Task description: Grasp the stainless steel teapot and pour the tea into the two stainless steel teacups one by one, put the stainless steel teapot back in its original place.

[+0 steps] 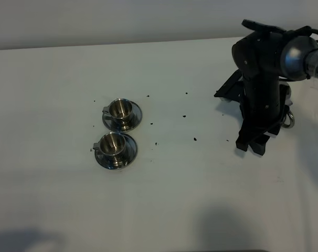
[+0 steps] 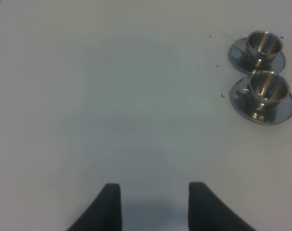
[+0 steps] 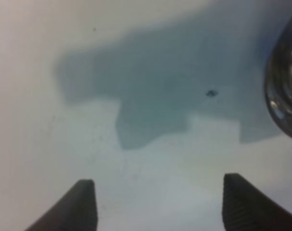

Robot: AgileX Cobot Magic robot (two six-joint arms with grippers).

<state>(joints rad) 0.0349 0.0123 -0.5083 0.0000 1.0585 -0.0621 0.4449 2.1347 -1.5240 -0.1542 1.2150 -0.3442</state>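
Pot: the stainless steel teapot (image 1: 290,118) is at the right of the high view. It is almost all hidden behind the right arm, and only a small steel ring peeks out.
Pot's way: I cannot tell where its spout points or how it lies.
Cups: the two stainless steel teacups, the upper cup (image 1: 120,109) and the lower cup (image 1: 113,143), sit middle left. They are close together, one above the other in the frame, each on its saucer (image 1: 137,116).
Cup handles: both point to the left of the frame.
Right gripper (image 1: 252,144): wide open, holding nothing, tips down by the table (image 1: 175,199), just beside the pot.
Left gripper (image 2: 154,192): open and empty over bare table.
Done: nothing, I think. No brown tea shows in the cups.
Left to do: grab the pot, fill each cup, put the pot back.
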